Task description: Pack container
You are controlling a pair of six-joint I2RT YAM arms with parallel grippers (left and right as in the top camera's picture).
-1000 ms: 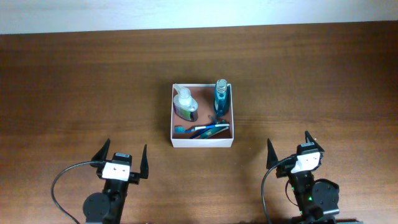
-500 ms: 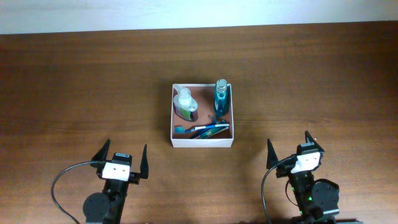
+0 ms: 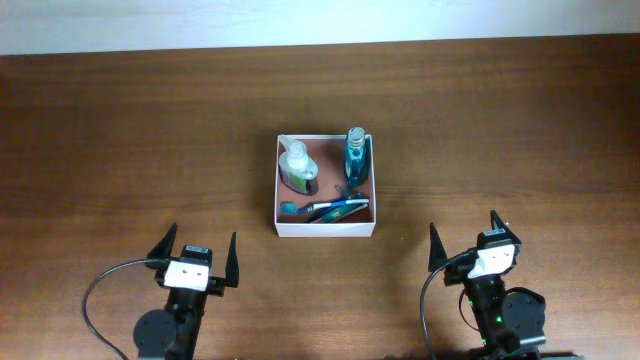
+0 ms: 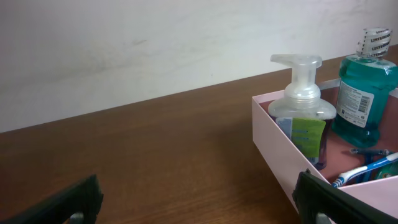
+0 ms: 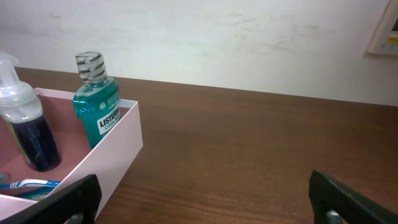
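Observation:
The container is a square shallow box with white walls and a reddish-brown inside, at the middle of the table. In it stand a clear foam-pump bottle at the left and a teal mouthwash bottle at the right. A blue toothbrush lies along its near wall. My left gripper is open and empty, near and left of the container. My right gripper is open and empty, near and right of it. The left wrist view shows the container, pump bottle and mouthwash; the right wrist view shows the container and mouthwash.
The dark wooden table stretches around the container. A pale wall runs behind the table's far edge. Black cables loop by each arm base at the near edge.

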